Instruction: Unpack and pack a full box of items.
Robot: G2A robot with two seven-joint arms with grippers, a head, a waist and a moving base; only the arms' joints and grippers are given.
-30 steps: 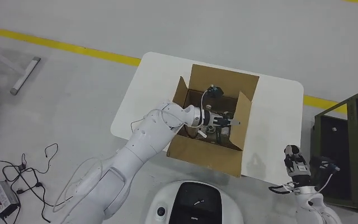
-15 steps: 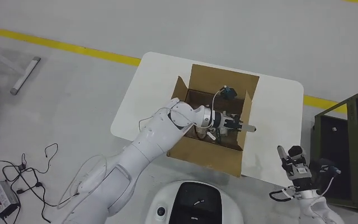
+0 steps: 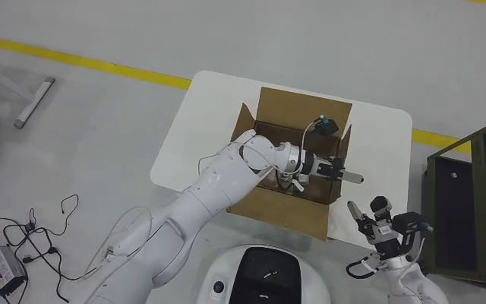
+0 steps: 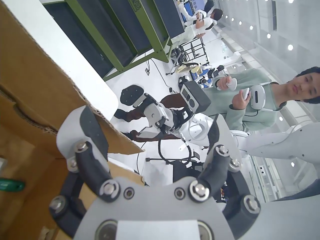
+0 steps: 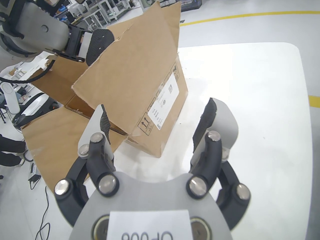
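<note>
Standing on grey floor, white table bears box.

Robotics lab: green racks, workbenches

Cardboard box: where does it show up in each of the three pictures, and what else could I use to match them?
Top view: the cardboard box stands mid-table with its flaps open.
Left wrist view: its flap runs close past the left gripper.
Right wrist view: it stands ahead of the right gripper, labelled wall facing the camera.
Shared landmark: the white table under the box.
</note>
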